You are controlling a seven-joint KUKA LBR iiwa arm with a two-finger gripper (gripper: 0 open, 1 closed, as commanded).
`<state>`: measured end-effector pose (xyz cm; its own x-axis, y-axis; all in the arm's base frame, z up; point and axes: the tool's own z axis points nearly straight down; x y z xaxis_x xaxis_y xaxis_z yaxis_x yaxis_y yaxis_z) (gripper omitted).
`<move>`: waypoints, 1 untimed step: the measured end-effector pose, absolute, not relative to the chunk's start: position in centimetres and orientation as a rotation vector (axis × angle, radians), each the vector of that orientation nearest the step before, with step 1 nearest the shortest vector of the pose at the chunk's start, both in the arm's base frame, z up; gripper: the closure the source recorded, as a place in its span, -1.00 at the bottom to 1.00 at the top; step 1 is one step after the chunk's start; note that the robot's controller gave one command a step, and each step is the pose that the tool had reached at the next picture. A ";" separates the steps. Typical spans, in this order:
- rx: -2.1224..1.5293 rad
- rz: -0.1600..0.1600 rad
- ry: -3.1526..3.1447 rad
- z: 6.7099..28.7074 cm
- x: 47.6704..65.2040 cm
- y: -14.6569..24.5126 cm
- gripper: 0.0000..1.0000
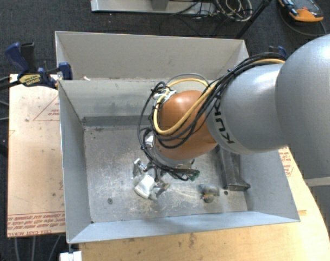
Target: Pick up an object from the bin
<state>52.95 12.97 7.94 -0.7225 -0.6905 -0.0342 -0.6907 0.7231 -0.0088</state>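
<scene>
Evidently set for a top-down grab: jaws low at a small whitish thing [143, 187] on the bin [72, 162] floor, near-centre; clenched or released, cannot tell. Brown lump [209, 194] and dark bar [230, 170] lie right, apart.

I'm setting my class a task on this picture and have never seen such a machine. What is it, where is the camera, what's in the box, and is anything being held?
The big grey shape is a robot arm, reaching in from the picture's right. The camera looks down from above, somewhat to one side. The orange-brown dome with cables is a cover on its wrist. Under it sits the pincer, low over the floor of the grey metal bin, near the middle. To the pincer's right lie a small brownish lump and, beyond it, a dark grey oblong block. Whether the pincer holds anything cannot be told from here.
</scene>
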 end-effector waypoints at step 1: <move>-1.161 0.006 2.893 8.2 52.9 13.0 1.00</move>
